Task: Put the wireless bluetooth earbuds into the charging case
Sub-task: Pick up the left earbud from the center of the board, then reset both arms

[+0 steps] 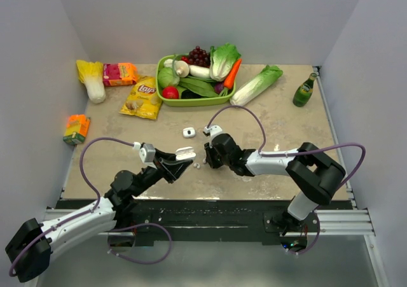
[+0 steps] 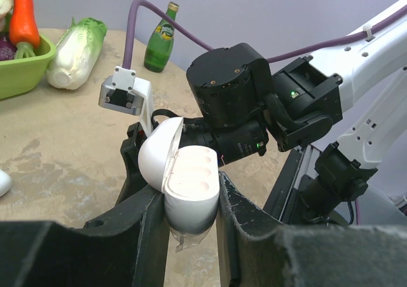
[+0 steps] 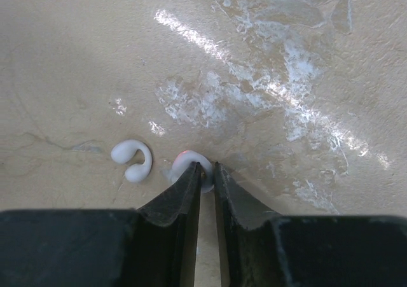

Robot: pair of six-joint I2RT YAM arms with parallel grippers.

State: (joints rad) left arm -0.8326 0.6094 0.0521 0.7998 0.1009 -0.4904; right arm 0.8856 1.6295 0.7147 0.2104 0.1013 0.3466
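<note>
My left gripper is shut on the open white charging case and holds it above the table with its lid flipped back; several empty wells show in its top. In the top view the case sits just left of my right gripper. My right gripper is down at the table and shut on one small white hook-shaped earbud. A second earbud lies loose on the table just left of it. Both earbuds show as white specks in the top view.
A second small white case lies on the table behind the grippers. A green basket of vegetables, a chips bag, a cabbage and a green bottle stand at the back. An orange box is at the left.
</note>
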